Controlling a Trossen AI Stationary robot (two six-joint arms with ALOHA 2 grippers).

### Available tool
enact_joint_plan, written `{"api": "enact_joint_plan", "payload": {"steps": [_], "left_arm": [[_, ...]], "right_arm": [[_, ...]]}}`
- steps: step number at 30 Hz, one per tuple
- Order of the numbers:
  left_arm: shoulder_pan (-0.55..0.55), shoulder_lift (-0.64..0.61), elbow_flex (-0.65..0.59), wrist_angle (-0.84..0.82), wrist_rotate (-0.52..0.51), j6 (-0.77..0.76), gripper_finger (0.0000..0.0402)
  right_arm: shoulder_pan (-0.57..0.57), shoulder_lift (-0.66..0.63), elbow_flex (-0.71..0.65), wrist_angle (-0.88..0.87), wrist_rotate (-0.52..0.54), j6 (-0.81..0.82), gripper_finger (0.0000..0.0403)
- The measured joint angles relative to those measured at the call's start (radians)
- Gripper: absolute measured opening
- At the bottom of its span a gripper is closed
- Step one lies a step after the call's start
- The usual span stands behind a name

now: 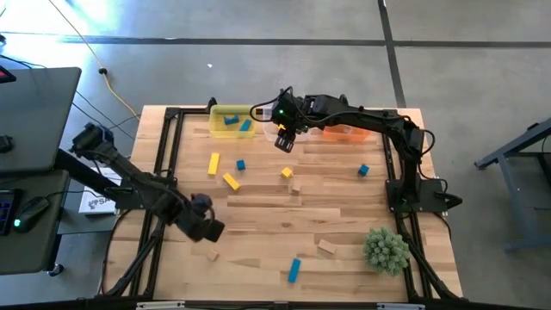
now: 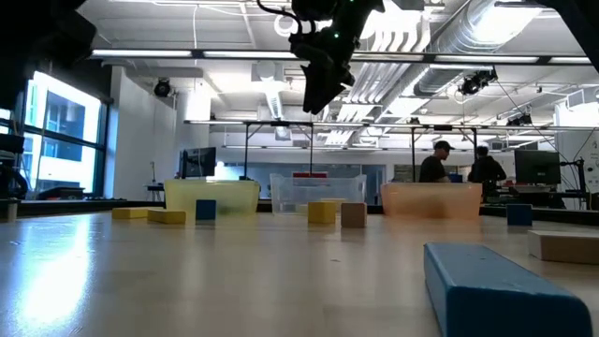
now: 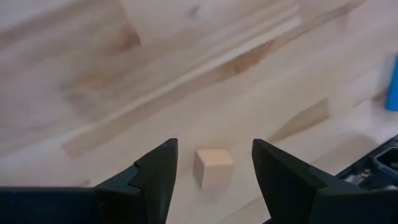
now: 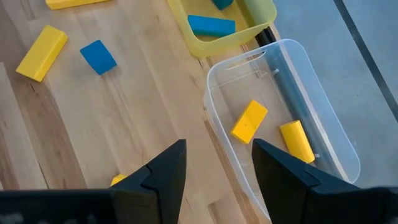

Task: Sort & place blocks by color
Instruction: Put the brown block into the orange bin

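Left pincer (image 3: 214, 180) open and empty well above a tan cube (image 3: 212, 168), right pincer (image 4: 217, 165) open, empty above clear bin (image 4: 323, 134)

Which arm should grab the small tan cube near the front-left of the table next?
Left. The left tool hangs open directly above the small tan wooden cube, which sits well below its fingers. The right tool is empty at the far side, over the clear plastic bin.

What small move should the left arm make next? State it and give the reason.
Probably lower the left end effector straight down and close: its open fingers are still well above the tan cube, which lies on the table, not yet gripped.
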Motion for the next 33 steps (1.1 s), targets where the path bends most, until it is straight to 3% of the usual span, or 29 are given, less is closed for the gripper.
{"api": "enact_joint_plan", "payload": {"steps": [8, 18, 28, 33], "left_arm": [[-0.1, 0.108, 0.0, 0.092, 0.002, -0.146, 0.0197], [-0.137, 0.186, 0.001, 0.224, 0.009, -0.212, 0.0197], [-0.139, 0.21, 0.152, 0.034, 0.009, -0.194, 0.0197], [-0.139, 0.26, 0.167, 0.015, 0.013, -0.193, 0.0197]], "right_arm": [[0.0, 0.0, 0.0, 0.0, 0.0, 0.003, 0.0171], [0.0, 0.0, -0.001, 0.002, 0.0, 0.026, 0.0171], [0.0, 0.0, -0.002, -0.004, 0.0, 0.03, 0.0171], [0.0, 0.0, -0.002, -0.009, -0.029, 0.031, 0.0171]]}}
